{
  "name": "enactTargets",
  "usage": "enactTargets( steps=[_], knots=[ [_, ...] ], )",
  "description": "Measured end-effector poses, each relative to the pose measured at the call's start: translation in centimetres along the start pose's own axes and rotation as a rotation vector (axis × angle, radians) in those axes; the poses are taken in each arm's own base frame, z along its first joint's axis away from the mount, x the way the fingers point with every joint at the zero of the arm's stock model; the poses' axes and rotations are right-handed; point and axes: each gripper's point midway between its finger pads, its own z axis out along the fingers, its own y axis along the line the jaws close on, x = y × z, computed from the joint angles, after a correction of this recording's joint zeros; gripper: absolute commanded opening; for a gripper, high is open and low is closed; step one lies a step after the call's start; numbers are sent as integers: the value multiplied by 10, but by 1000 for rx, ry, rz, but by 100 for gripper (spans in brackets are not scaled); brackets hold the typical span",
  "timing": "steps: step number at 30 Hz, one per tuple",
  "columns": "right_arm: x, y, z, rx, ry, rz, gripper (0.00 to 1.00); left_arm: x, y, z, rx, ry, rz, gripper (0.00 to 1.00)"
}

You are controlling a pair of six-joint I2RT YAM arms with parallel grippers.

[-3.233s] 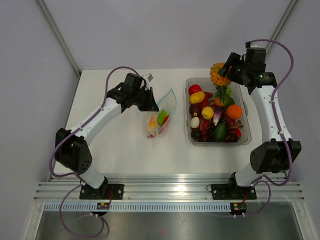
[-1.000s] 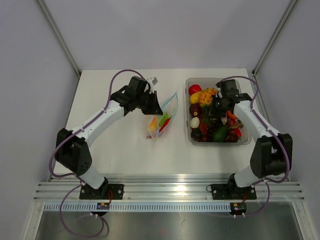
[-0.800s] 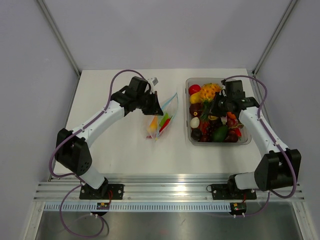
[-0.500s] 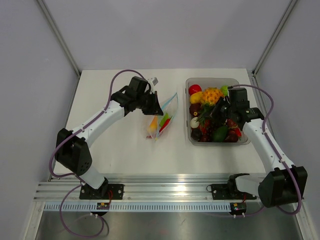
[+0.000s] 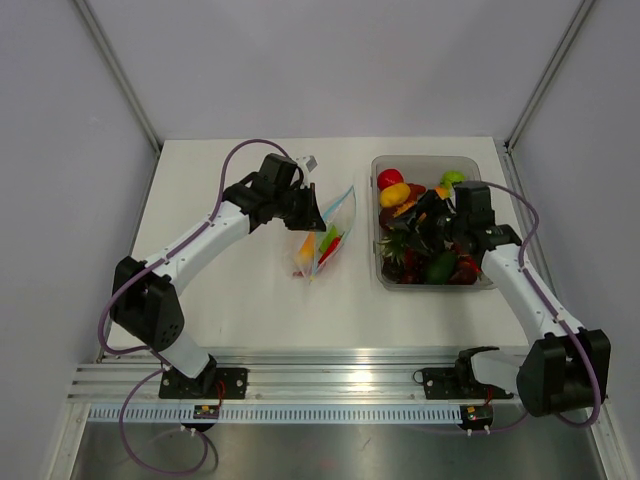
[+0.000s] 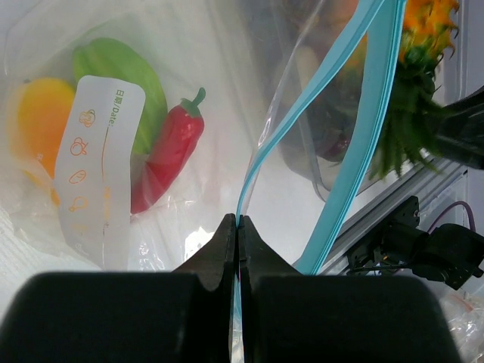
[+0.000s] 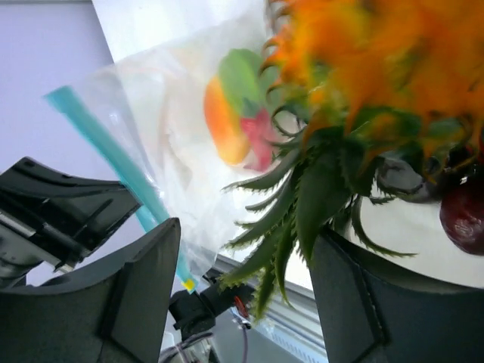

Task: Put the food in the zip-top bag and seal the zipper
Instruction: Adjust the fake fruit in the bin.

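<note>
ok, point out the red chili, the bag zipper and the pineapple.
red chili (image 6: 170, 155): left wrist view, mid body.
zipper (image 6: 354, 151): left wrist view, blue strip.
pineapple (image 7: 378, 60): right wrist view, orange body.

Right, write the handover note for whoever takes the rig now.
Left claw: shut on one blue strip of the bag, mouth held open.
Right claw: shut on the pineapple, over the tub.
Done: red pepper, green piece and orange piece are in the bag.
Left: pineapple and the tub's other food into the bag, then press the strip shut.
</note>
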Motion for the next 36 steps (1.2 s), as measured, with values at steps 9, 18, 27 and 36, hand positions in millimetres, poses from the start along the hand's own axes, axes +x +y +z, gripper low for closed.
enactTargets(
  steps=[9,18,27,36],
  knots=[
    [-33,14,-26,113,-102,-295,77,0,0,0,0,-1,0,0],
    [4,-56,-19,247,13,-263,79,-1,0,1,2,-4,0,0],
    [6,-67,-22,288,12,-290,74,6,4,4,-5,10,-8,0],
    [36,-81,-14,294,94,-316,48,7,0,5,4,9,1,0]
  ],
)
